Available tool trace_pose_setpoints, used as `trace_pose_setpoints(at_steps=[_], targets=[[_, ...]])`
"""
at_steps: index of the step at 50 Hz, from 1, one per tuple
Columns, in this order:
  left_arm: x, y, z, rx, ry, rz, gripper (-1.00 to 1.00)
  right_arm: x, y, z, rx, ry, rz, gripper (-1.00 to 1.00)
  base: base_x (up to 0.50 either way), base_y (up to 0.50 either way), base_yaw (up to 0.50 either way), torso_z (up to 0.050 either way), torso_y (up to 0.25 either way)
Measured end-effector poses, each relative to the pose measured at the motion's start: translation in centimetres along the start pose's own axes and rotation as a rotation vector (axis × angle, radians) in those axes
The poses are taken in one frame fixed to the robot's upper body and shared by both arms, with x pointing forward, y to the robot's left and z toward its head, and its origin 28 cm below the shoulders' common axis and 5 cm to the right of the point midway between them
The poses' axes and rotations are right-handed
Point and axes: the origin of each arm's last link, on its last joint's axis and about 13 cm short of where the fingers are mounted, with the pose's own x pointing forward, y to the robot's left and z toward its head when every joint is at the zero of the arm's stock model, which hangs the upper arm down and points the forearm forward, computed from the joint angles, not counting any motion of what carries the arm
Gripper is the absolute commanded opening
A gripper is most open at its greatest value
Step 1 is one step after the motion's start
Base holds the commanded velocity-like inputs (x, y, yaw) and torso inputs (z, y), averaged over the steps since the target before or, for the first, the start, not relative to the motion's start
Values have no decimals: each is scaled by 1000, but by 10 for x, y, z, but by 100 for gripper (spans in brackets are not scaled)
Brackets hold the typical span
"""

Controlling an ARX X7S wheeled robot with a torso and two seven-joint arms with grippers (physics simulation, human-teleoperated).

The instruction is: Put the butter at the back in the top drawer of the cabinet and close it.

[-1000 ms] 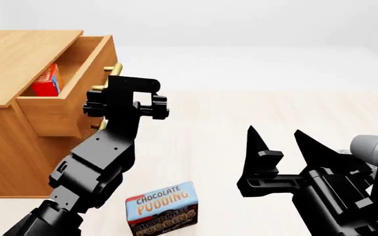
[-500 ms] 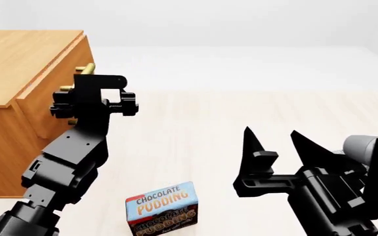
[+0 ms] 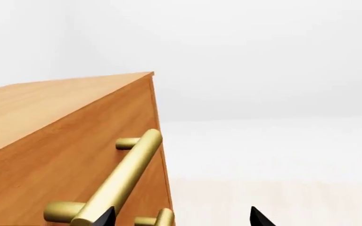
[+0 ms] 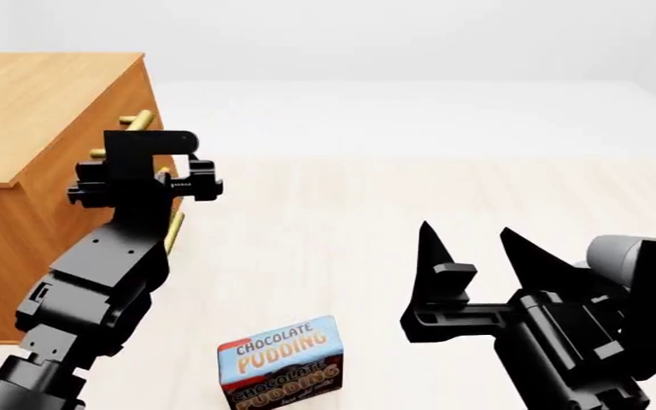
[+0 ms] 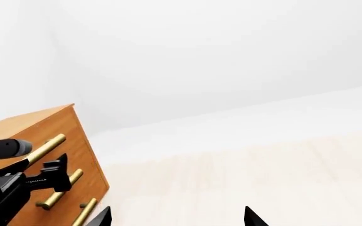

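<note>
Your cabinet (image 4: 32, 111) stands at the left of the head view, its front flush. The top drawer (image 3: 74, 155) sits shut, and its brass bar handle (image 3: 121, 176) runs just beside your left gripper (image 3: 181, 217), fingertips spread apart with the handle's end at one tip. Butter: not visible in any view. Your right gripper (image 4: 471, 243) hangs over bare floor, fingers wide apart, holding nothing. The chocolate pudding box (image 4: 281, 362) lies on the floor between your arms.
</note>
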Motion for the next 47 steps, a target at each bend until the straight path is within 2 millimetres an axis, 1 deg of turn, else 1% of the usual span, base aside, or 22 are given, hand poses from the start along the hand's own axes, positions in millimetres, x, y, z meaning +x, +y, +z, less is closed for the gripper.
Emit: trace_pose_setpoints(at_steps=[7, 11, 15, 23, 33, 41, 47], targets=[[-5, 4, 1, -9, 0, -11, 100, 0, 0, 0, -1, 0, 1, 100, 0, 0, 0, 0, 0], [-15, 8, 5, 1, -16, -18, 100, 0, 0, 0, -1, -1, 0, 100, 0, 0, 0, 0, 0], [-30, 12, 11, 11, -48, -30, 100, 0, 0, 0, 0, -1, 0, 100, 0, 0, 0, 0, 0], [-73, 19, 25, 9, -128, -85, 100, 0, 0, 1, 0, -5, 0, 100, 0, 0, 0, 0, 0], [-135, 31, 38, -3, -239, -137, 100, -2, 1, 1, -8, -17, -3, 100, 0, 0, 0, 0, 0], [-184, 45, 36, 3, -305, -152, 100, -6, 2, 1, -19, -34, -8, 100, 0, 0, 0, 0, 0], [-214, 54, 31, 8, -336, -146, 100, -7, 1, -1, -28, -53, -16, 100, 0, 0, 0, 0, 0]])
